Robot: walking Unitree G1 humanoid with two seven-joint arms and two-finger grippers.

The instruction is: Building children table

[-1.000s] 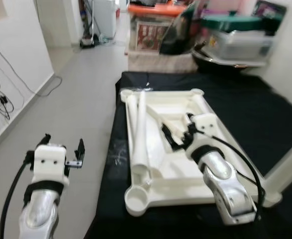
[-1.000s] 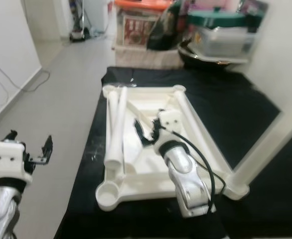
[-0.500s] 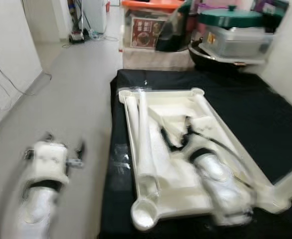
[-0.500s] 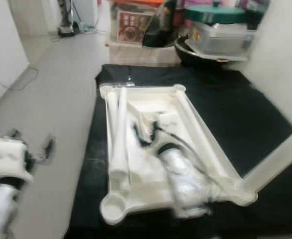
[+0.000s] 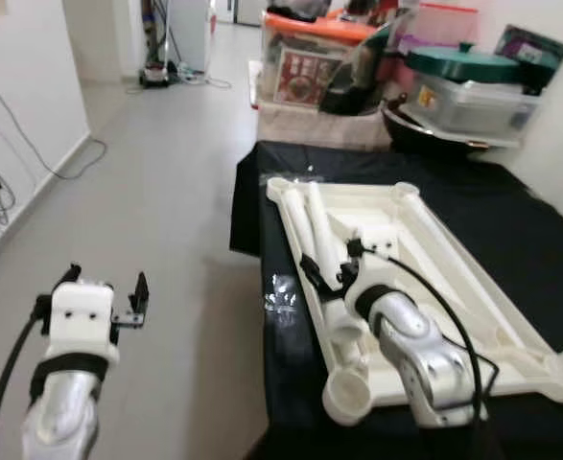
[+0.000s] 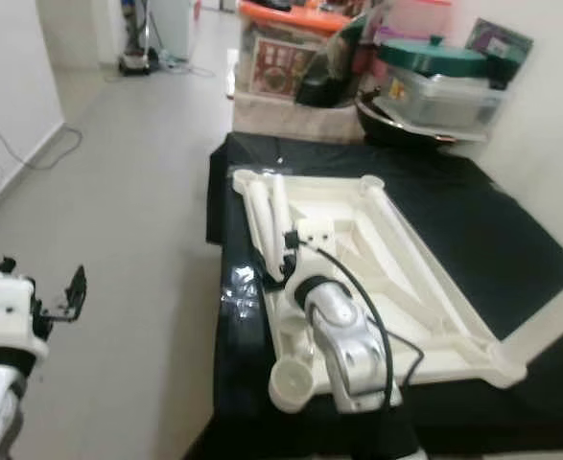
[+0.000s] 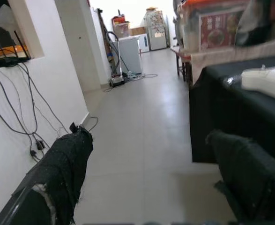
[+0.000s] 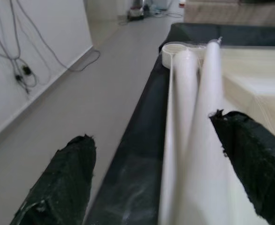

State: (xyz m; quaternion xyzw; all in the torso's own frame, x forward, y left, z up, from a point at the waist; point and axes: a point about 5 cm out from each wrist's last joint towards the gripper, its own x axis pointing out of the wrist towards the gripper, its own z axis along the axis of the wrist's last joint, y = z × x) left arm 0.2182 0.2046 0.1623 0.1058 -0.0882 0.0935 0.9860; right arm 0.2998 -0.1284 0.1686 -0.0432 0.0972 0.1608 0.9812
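Children's table top (image 5: 473,278), a white plastic slab with raised rims and round corner sockets, lies upside down on the black-covered platform (image 5: 540,220) that takes up the right half of my head view, with stacked storage boxes (image 5: 454,77) behind it and grey tiled floor (image 5: 166,192) running off to my left. Two loose white legs (image 5: 312,230) rest side by side along the slab's left rim, touching each other, their far ends near the far-left corner. My right gripper (image 5: 327,273) reaches out over that left rim, fingers spread wide; through its wrist camera I see the two tubes running away between the fingertips (image 8: 249,154), not yet clamped. My left gripper (image 5: 102,289) hangs over the bare floor well clear of the platform, fingers likewise parted and holding nothing. I judge the job to be at an early stage: no leg stands in the near-left corner socket (image 5: 346,396), and the step in hand looks like picking up the first leg. The next move, as I read it, calls for lowering the right gripper squarely over one tube alone, closing on it without catching its neighbour, then lifting it towards a socket.
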